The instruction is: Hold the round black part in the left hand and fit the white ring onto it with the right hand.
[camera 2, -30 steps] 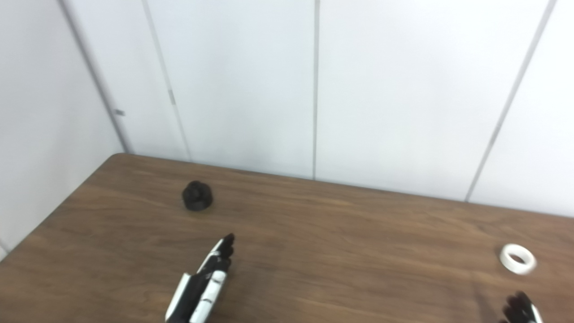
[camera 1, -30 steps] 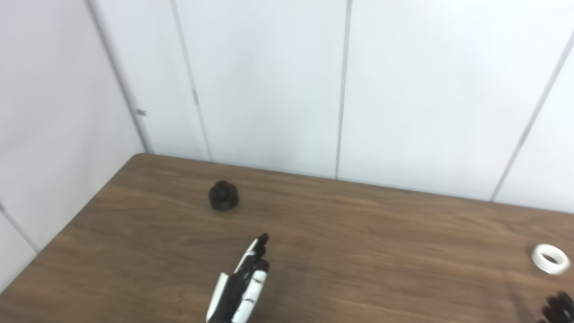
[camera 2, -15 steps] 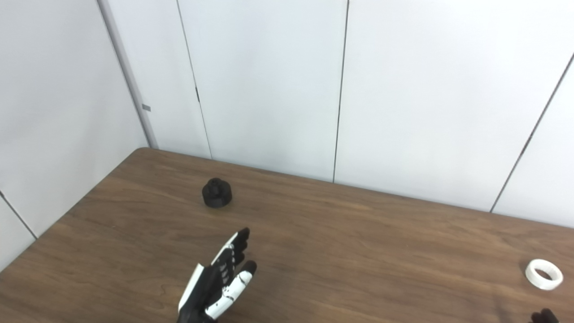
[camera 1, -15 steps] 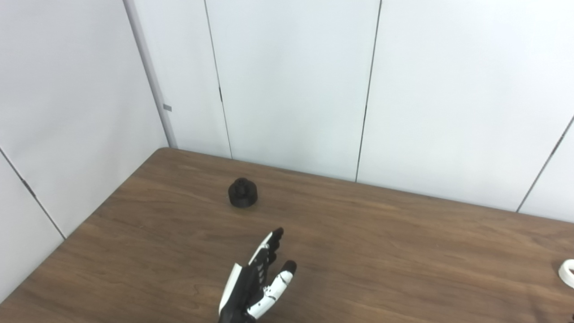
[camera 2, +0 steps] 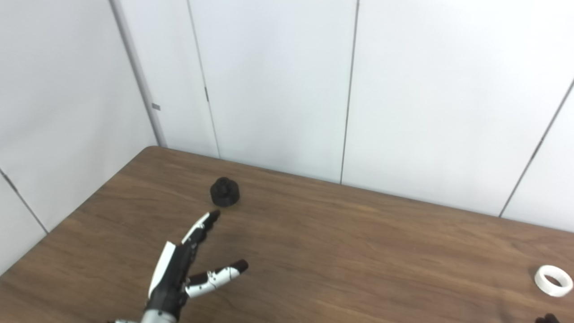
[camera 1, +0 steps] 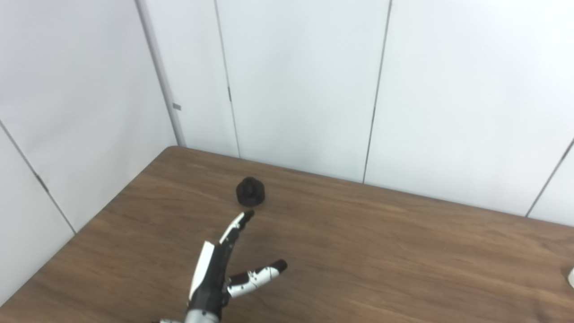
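Reaching for the round black part (camera 1: 250,191): left hand (camera 1: 224,264) empty, fingers (camera 1: 237,223) spread wide for the grab, part on desk (camera 1: 381,251) just beyond fingertips; white ring (camera 2: 553,280) far right.

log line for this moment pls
left hand open, reaching toward round black part, not touching | white ring on table, far right | right hand barely in view

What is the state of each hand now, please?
Left hand: open, holding nothing, short of the round black part.
Right hand: only a dark tip at the picture's bottom edge; cannot be told.
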You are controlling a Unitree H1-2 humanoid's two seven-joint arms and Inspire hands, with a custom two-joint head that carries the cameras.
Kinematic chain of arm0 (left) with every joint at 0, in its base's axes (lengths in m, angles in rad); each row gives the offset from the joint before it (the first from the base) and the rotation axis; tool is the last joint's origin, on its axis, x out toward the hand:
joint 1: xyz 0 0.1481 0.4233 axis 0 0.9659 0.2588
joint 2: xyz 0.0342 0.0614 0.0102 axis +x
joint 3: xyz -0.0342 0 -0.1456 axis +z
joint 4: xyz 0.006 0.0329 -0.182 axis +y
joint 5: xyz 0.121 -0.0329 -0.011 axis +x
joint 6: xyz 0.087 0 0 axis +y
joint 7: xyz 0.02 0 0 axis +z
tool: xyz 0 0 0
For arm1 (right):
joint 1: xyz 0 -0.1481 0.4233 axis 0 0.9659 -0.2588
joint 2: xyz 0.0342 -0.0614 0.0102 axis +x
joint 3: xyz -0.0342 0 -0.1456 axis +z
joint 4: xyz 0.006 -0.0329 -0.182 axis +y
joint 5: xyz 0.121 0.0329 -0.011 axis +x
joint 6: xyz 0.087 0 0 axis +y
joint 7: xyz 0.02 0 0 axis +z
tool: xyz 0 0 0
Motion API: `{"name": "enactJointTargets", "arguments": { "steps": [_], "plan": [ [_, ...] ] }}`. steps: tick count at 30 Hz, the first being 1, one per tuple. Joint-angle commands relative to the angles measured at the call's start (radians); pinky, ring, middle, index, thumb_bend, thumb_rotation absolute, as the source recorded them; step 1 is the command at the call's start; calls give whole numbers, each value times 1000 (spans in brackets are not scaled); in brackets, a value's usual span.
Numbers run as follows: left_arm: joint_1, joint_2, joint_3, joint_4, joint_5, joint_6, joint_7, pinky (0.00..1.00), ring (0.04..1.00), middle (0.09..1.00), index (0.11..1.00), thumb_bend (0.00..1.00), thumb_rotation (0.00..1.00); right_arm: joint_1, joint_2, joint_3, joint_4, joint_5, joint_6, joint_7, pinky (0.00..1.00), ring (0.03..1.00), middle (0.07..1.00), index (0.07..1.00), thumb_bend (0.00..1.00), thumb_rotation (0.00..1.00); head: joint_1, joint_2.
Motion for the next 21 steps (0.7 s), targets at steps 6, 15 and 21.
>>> {"name": "enactJointTargets", "arguments": {
  "steps": [6,15,21],
  "plan": [
    [-118,127,33,-47,138,141,-30,892,934,936,913,906,314,12,14,7,7,-3,-37,-3,1000,1000,1000,1000,532,1000,-7,9],
    [-208,225,36,66,213,165,-25,998,998,950,887,918,340,10,17,9,13,-8,-47,-2,1000,1000,1000,1000,519,1000,-16,17],
    [-290,278,13,182,268,176,-18,1000,1000,948,852,939,370,13,17,8,4,-19,-42,-7,1000,1000,998,1000,525,1000,-26,23]
  ]
}}
